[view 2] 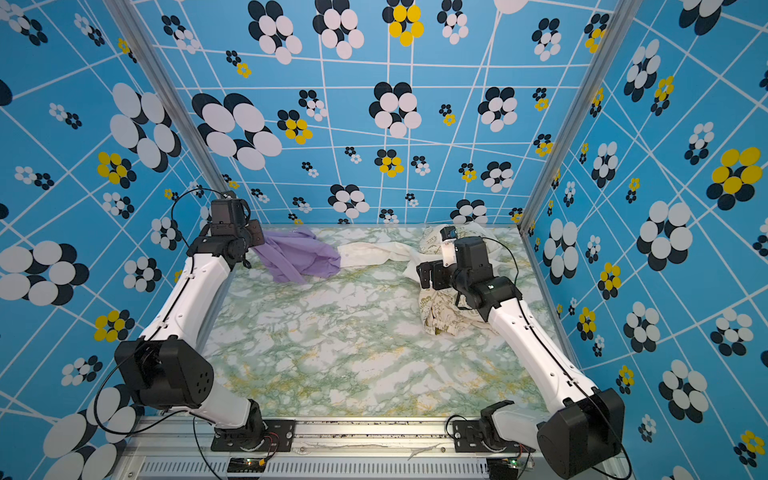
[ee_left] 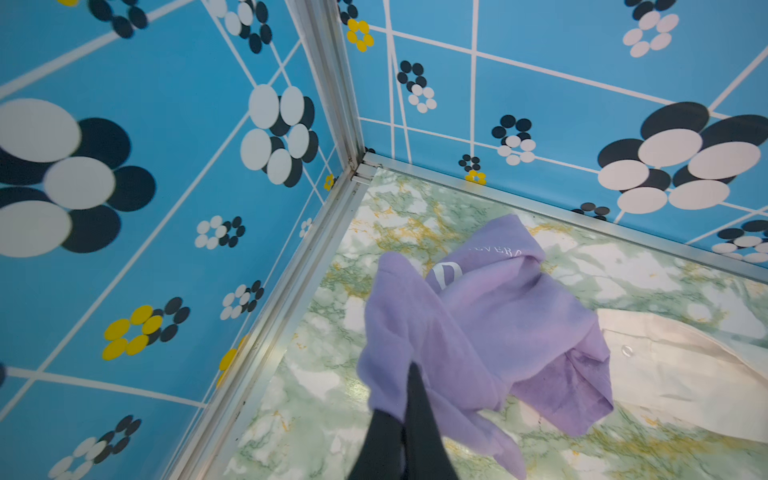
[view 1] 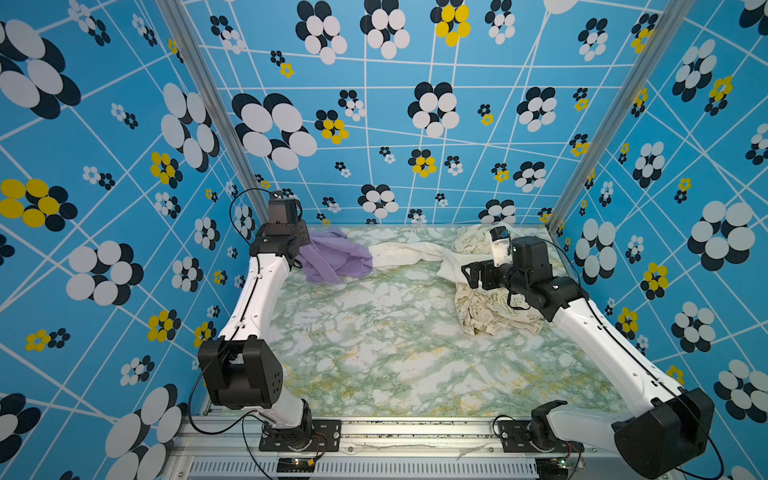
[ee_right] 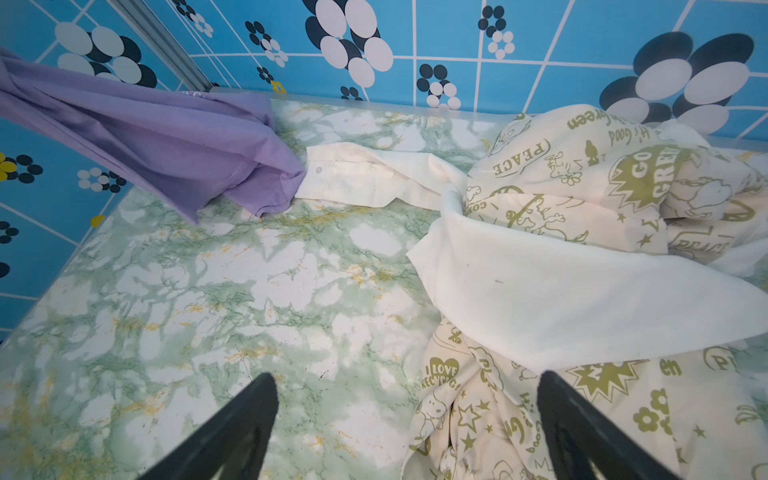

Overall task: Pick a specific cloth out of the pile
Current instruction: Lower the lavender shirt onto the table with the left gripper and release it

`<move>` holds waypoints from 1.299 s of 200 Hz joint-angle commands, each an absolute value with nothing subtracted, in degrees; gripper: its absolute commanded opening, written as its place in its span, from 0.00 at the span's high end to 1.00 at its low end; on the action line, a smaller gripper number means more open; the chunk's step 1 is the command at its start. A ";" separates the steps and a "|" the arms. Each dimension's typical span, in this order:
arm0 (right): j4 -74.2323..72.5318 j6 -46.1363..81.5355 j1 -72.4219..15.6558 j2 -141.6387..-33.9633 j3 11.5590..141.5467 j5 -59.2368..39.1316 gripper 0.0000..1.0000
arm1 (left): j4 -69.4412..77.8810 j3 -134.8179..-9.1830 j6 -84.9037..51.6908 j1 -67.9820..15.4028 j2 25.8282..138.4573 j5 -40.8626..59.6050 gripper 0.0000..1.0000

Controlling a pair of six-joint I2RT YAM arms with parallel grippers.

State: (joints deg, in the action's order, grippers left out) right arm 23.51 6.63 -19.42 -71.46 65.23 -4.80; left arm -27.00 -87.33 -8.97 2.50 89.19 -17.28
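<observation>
Your left gripper is clamped tight on the lilac cloth, holding a fold raised at the far left corner while the rest drapes onto the marble table. Its hem touches the white sleeve trailing from the pile. Your right gripper hovers over the pile's edge, jaws wide apart, empty.
</observation>
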 commanded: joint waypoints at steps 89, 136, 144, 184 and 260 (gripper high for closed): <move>23.27 6.25 -19.15 -71.52 65.35 -6.15 0.01 | -22.92 -80.26 -12.68 0.98 85.79 -14.85 1.00; 23.47 6.37 -19.15 -72.02 65.00 -6.20 0.01 | -22.58 -69.94 -18.46 -3.15 85.08 -14.51 1.00; 23.47 6.34 -19.15 -72.03 64.97 -6.24 0.01 | -22.59 -67.99 -19.71 -3.97 85.23 -14.20 1.00; 24.09 6.02 -19.09 -72.16 64.62 -6.33 0.01 | -21.97 -59.91 -26.90 -7.74 88.61 -9.99 1.00; 25.44 5.11 -19.05 -72.20 63.85 -6.04 0.01 | -18.89 -54.70 -31.34 -8.13 92.66 -3.57 0.83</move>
